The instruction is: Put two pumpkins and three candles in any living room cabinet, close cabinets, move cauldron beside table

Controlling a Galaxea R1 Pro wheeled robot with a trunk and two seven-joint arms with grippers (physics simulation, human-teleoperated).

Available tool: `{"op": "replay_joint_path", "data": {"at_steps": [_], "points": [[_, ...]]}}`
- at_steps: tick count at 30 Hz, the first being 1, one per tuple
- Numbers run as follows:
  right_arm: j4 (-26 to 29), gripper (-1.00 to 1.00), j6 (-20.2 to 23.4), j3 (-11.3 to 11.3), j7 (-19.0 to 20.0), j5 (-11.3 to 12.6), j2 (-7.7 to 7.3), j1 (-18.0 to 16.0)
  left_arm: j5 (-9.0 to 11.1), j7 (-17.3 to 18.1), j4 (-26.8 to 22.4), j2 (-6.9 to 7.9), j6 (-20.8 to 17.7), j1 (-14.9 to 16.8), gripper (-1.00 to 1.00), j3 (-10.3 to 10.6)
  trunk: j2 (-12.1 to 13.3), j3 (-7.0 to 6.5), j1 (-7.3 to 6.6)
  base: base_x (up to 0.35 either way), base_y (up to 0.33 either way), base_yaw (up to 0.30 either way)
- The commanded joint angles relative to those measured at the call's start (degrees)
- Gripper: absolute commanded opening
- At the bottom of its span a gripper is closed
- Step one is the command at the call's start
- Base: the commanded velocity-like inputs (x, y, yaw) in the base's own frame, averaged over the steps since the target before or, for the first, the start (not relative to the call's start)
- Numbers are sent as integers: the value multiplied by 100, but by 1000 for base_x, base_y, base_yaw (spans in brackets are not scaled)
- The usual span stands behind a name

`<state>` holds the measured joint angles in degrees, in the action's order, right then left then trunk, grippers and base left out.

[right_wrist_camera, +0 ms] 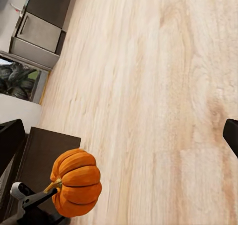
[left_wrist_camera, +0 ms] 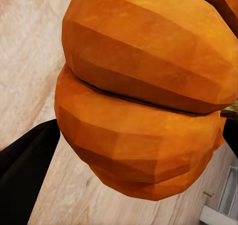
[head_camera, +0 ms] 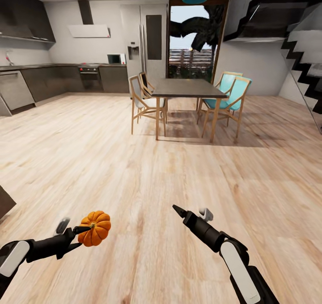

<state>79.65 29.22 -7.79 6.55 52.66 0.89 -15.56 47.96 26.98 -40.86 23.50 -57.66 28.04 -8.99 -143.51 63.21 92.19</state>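
- Pumpkin (head_camera: 94, 228) lower left of the frame, in the left gripper (head_camera: 77, 233).
- Right gripper (head_camera: 193, 214) lower centre-right.
- Table (head_camera: 188, 88) upper centre, chairs (head_camera: 228, 99) either side.
- Kitchen counters (head_camera: 58, 66) upper left.

Pale matt wood-grain floor (head_camera: 147, 160); pumpkin (head_camera: 95, 228) (ribbed) seemingly matt, smooth.
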Motion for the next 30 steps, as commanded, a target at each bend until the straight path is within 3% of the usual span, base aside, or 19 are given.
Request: {"op": "replay_joint_path", "data": {"at_steps": [1,7,16,30], "points": [[-1,100,-1,-1,1,1,0,0,-16,-17,-1,1,4,-1,-100,1,2,-23,-2,0,0,112],[-8,100,-4,-3,-3,1,5,0,-15,-18,-1,3,-8,-1,-100,-3,10,-155,-18,0,0,242],[-11,100,-4,-4,-27,7,16,0,-8,-12,-1,7,-20,-1,-100,-4,10,-147,-18,0,0,286],[-11,100,13,-4,-36,16,14,0,-14,-17,-1,-14,-19,-1,-100,8,67,-348,-73,0,0,194]]}}
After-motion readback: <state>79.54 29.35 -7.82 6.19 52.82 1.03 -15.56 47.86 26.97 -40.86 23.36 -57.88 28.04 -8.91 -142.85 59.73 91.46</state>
